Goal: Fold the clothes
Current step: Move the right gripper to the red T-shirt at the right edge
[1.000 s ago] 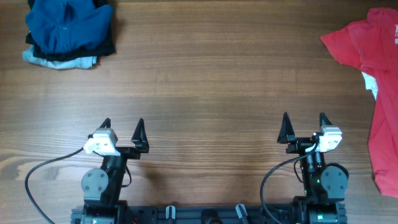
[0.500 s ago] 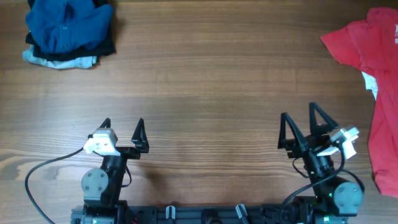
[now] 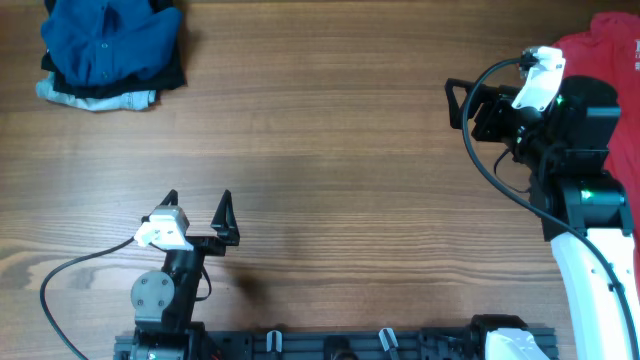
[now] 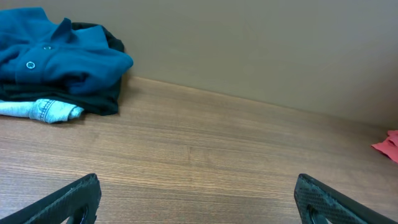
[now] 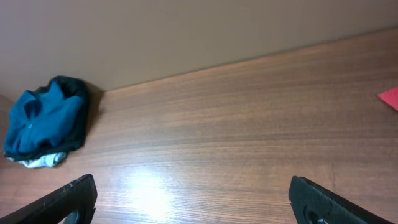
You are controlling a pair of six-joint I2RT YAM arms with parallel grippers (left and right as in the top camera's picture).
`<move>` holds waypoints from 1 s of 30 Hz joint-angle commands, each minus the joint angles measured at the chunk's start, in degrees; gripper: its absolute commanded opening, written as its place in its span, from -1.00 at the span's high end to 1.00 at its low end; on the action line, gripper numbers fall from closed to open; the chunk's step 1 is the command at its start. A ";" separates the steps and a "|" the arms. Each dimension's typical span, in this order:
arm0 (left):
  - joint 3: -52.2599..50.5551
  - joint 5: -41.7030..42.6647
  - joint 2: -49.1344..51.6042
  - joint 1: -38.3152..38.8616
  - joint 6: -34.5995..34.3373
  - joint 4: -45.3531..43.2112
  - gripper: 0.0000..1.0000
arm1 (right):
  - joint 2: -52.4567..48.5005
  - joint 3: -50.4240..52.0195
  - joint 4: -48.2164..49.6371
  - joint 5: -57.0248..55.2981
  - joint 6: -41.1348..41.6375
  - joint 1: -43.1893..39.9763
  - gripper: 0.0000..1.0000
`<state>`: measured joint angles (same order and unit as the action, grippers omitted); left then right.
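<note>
Shirt (image 3: 615,40): lying rumpled at the far right edge of the table (image 3: 330,150), partly under the right arm and running out of view.
Handling: likely soft, light and limp, sagging when lifted. Pinching a hem or shoulder edge looks best.
Heading: too little is showing to tell its long axis or where the collar is pointing.
Right gripper (image 3: 452,105): hanging just beside the shirt, jaws spread wide and empty.
Left gripper (image 3: 197,200): resting near its base, jaws likewise wide apart.
Blue pile (image 3: 105,50): sitting at the far left corner.
</note>
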<state>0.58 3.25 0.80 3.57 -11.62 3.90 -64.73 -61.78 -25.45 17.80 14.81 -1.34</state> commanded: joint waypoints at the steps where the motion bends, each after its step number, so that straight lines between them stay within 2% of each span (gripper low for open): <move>1: -0.26 -0.33 -0.42 -0.48 0.90 0.31 -1.00 | 0.68 -1.55 0.96 1.53 -1.22 -0.17 -0.99; 30: -0.26 -0.33 -0.42 -0.48 0.90 0.31 -1.00 | 0.96 -1.53 -5.11 1.53 -1.33 -0.17 -0.98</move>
<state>0.60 3.25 0.80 3.57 -11.62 3.90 -64.60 -61.78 -30.52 18.44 14.63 -1.34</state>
